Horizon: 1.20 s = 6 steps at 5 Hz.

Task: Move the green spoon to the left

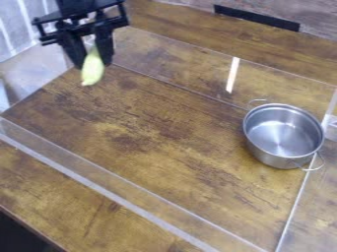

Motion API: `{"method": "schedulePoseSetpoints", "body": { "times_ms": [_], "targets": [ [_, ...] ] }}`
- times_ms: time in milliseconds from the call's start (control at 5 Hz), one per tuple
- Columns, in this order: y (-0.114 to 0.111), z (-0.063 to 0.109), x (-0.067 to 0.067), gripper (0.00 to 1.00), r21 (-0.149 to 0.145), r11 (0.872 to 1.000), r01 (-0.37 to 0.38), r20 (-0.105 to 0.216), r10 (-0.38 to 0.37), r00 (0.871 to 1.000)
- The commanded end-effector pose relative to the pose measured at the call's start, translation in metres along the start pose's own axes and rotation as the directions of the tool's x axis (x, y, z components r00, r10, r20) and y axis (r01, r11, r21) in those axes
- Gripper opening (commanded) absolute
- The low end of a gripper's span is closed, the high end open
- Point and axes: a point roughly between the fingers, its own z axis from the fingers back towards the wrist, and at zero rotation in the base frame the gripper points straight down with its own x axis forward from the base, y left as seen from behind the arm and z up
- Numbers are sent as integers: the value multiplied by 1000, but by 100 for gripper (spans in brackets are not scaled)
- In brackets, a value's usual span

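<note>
The claw [90, 49] is closed on the spoon [93, 71], up over the table's left side, well apart from the pot [283, 137]. It's 1 light, stiff piece, I'd judge, its plastic maybe slippery; best pinched mid-handle, though the blur hides the grip.

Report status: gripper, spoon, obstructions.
Gripper shut on green spoon, held above the table's far left part in view. Steel pot well off to the right. Nothing seen blocking the spoon.
</note>
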Motion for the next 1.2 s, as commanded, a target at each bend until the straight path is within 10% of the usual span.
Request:
{"method": "schedulePoseSetpoints", "body": {
  "times_ms": [0,1000],
  "targets": [
    [-4,25,15,0,-18,1000,-8,77,9,997],
    [-32,-7,12,0,-5,999,47,51,-47,998]
  ]
}}
